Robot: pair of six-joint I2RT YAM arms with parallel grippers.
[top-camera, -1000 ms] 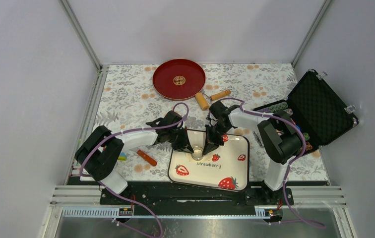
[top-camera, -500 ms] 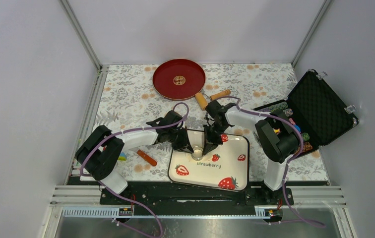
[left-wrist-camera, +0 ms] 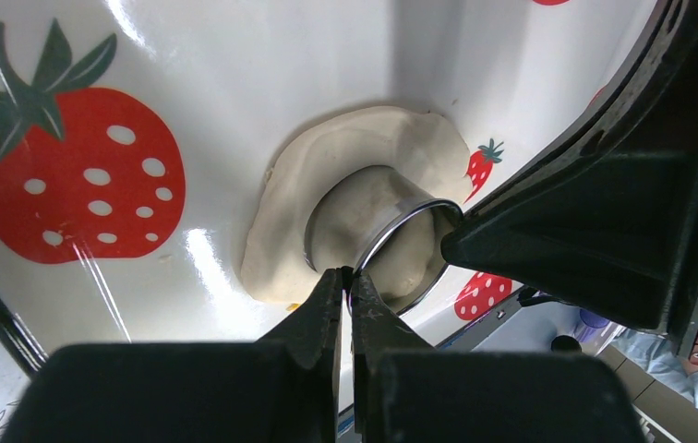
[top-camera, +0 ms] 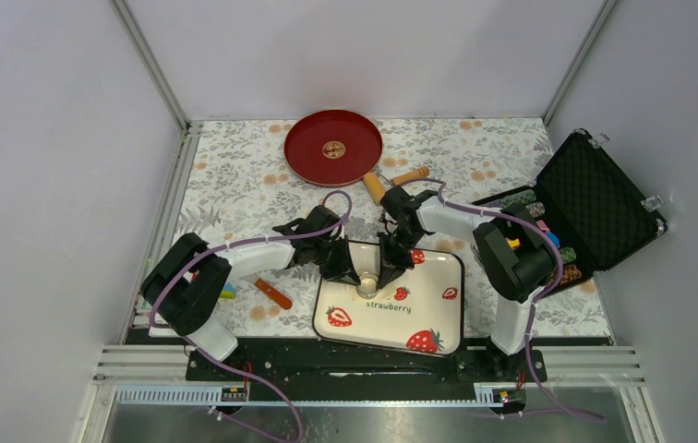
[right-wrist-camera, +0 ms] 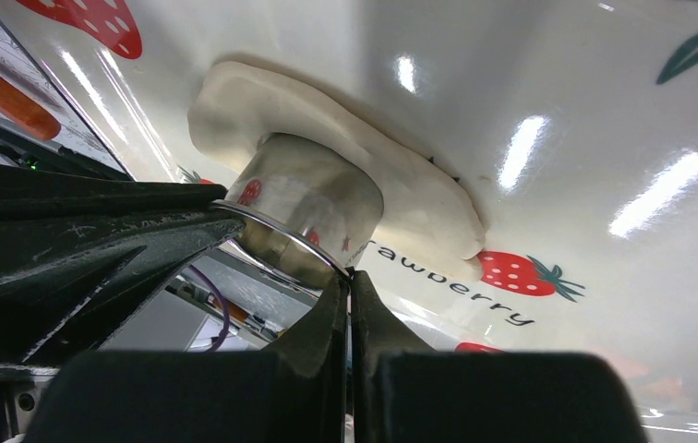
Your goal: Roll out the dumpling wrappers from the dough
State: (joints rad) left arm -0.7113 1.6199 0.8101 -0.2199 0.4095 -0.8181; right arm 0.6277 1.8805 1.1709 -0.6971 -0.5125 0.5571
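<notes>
The flattened dough (left-wrist-camera: 276, 231) lies on the left part of the strawberry tray (top-camera: 438, 309), with a metal ring cutter (right-wrist-camera: 304, 208) pressed into it. The left fingers (left-wrist-camera: 322, 305) and right fingers (right-wrist-camera: 327, 318) each pinch the cutter's rim from opposite sides.

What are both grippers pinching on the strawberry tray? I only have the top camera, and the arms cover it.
Observer: The left gripper is shut on the rim of a round metal cutter.
Operator: And the right one?
Observer: The right gripper is shut on that rim too, from the opposite side.
Operator: Is the cutter in the dough?
Observer: Yes, it stands in a flattened sheet of dough lying on the tray.
</notes>
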